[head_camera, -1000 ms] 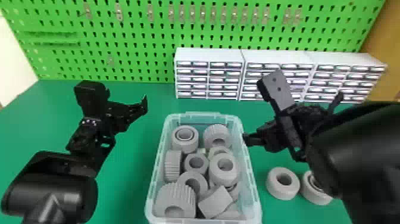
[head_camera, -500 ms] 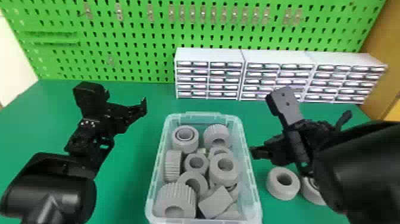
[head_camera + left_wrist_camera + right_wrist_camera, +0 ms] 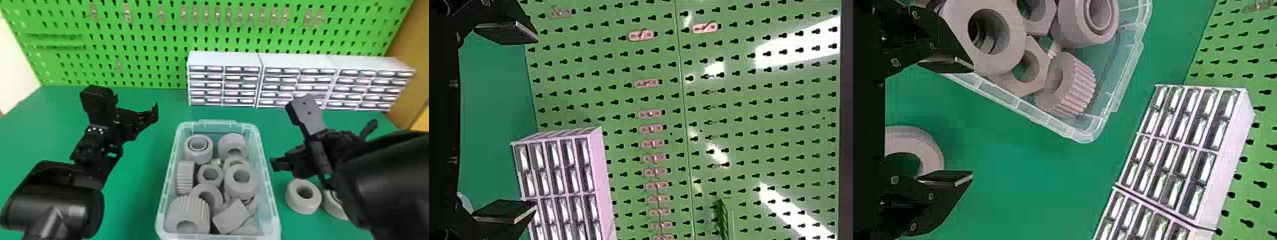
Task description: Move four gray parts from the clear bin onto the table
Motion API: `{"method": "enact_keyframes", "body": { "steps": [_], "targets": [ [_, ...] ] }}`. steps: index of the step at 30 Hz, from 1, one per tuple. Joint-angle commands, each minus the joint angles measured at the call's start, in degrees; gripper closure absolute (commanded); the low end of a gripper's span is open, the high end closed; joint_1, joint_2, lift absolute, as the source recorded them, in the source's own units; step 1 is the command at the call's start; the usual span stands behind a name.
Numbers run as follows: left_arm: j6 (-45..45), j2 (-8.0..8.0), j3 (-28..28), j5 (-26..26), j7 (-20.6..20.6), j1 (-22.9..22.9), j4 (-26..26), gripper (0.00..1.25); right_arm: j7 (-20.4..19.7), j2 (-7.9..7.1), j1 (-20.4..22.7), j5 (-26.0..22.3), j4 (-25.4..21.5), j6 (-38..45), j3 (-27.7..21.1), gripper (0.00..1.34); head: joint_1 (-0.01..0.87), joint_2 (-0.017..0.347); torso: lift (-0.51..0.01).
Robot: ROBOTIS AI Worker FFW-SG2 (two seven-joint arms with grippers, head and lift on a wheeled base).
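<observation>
Head view, right tool [image 3: 289, 135] shifted rightward, clear bin [image 3: 217, 123] (well filled) unmoved

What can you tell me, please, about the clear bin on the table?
The clear bin is a rectangular, open-topped container of what looks like see-through plastic, with rounded corners and a pale, frosted-looking rim that has a lip at the far end. It sits upright on the green table, in front of the white drawer units. A jumble of gray parts rests inside, some smooth and ring-shaped, others ridged. The right gripper is close by its right side.
</observation>
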Motion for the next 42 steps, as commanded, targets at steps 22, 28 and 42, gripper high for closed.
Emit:
{"method": "enact_keyframes", "body": {
  "steps": [22,28,42],
  "targets": [
    [0.0,0.0,-0.8,-0.9,0.0,-1.3,0.2,0.11,0.0,-2.72,-11.6,-16.2,9.8,0.4,10.9,0.5,0.678,0.034,-0.05],
    [0.0,0.0,-0.7,-0.8,0.0,-1.3,0.2,0.11,0.0,-3.51,-13.6,-21.8,14.2,0.4,11.9,0.5,0.678,0.034,-0.05],
    [0.0,0.0,-0.5,-0.7,0.0,-1.0,0.2,0.11,0.0,-1.84,-17.0,-24.8,20.2,0.4,12.9,0.5,0.678,0.034,-0.05]
  ]
}}
